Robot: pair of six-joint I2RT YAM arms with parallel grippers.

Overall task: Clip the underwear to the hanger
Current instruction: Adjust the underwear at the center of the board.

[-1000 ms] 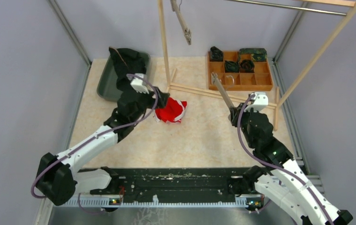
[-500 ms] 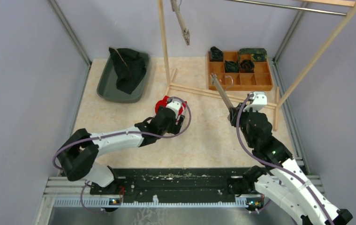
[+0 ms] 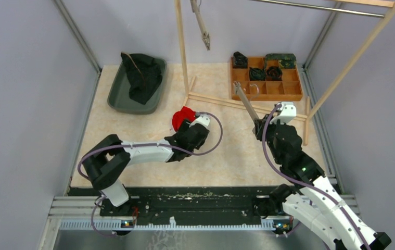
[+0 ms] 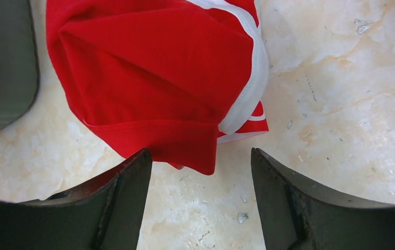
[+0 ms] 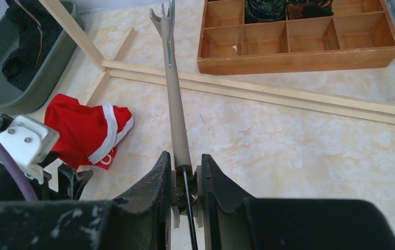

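Far left, the bin (image 3: pixel 113 95) with the dark cloth (image 3: pixel 143 78) slumped over its edge sits well away from the action, so you can ignore it.

Next over is the underwear (image 4: pixel 153 67), bunched up on the table (image 4: pixel 341 104) just right of the bin's corner, white band toward the right. Your left gripper (image 4: pixel 200 159) is low over its near hem with the jaws apart, one finger on each side of that folded edge. That looks like the setup for a pinch on the hem, which makes sense: the hem is the firmest bit to grab, and you'll want an edge free to feed into a clip. Nothing's held yet.

Past the rack (image 3: pixel 181 47) post, the hanger (image 5: pixel 177 114) is in your right gripper (image 5: pixel 186 161), jaws clamped tight on its dark near end. It points away toward the tray (image 5: pixel 299 60), clip end out front (can't tell if that clip is resting on anything). I'd guess it's held out like that so the clip stays reachable while the left arm brings the cloth over.

Main risk, I think: the pinch only catches one layer and the bundle unfolds on the lift.
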